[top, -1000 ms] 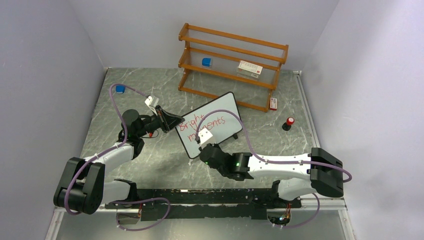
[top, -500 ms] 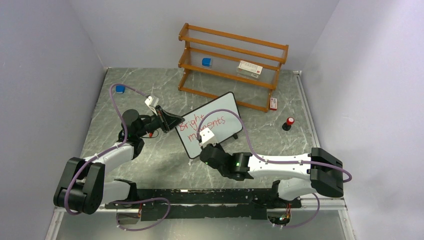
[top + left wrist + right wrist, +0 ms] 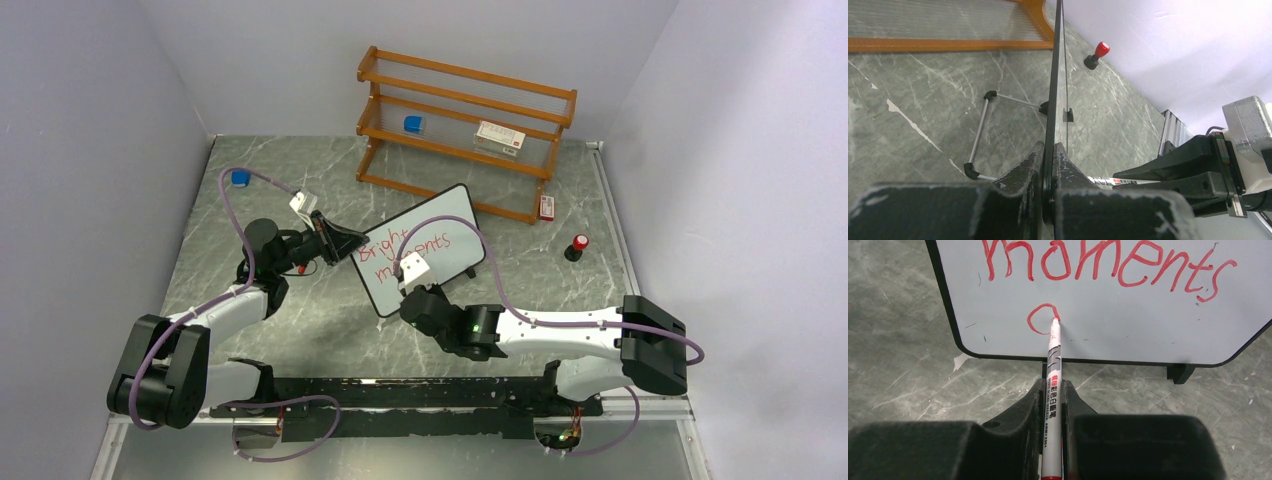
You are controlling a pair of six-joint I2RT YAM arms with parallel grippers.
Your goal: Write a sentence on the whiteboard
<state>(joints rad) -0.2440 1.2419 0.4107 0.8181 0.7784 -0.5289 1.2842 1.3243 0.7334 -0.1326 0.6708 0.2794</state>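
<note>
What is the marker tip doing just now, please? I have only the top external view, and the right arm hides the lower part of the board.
Observer: In the right wrist view the marker has its tip on the whiteboard, at the end of a small red loop below the word "moments".
Operator: Thank you. Is the right gripper closed on it?
Observer: Yes, the right gripper is shut on the marker's barrel, which runs straight up between its fingers.
Operator: And how is the left side holding the board?
Observer: The left wrist view shows the left gripper shut on the whiteboard's edge. The board stands upright, and its wire stand rests on the table.
</note>
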